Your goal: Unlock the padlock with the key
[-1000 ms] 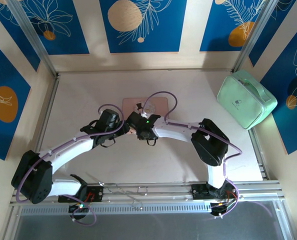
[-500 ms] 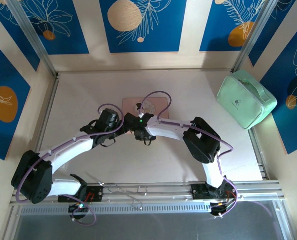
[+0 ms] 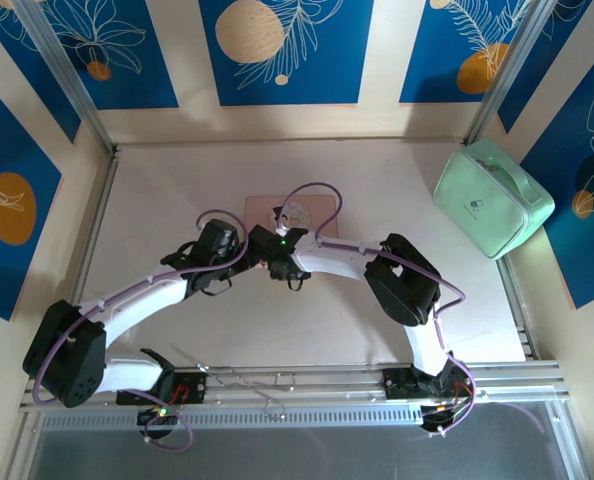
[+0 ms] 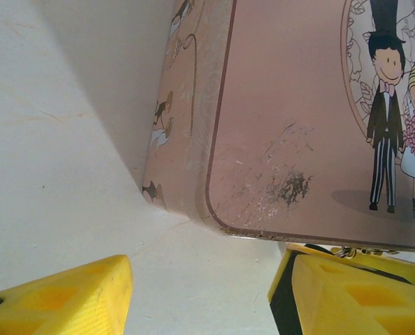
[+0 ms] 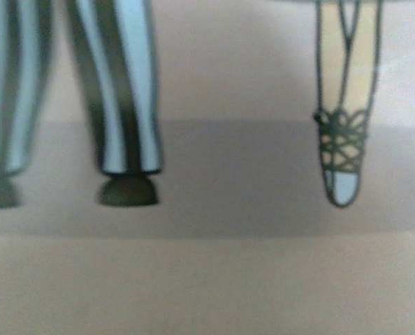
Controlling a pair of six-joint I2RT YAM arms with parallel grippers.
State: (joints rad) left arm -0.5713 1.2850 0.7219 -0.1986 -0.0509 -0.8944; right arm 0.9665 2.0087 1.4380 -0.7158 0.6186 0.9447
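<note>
left claw (image 4: 205, 285) wide, nothing gripped, just beside the pink box (image 4: 284, 118) corner on counter (image 4: 54, 174). right claw (image 3: 277, 256) low at the box's front edge, opening: can't tell.

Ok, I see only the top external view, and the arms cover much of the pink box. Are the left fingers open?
Observer: Yes. The left fingers stand apart, with bare table between them, near the pink box corner.
Operator: Is anything hanging on the box?
Observer: A small metal piece shows at its edge beside one finger. It is too small to tell what it is.
Operator: And the right wrist view?
Observer: That camera is very close above the lid's drawing: striped trousers and a laced shoe, blurred.
</note>
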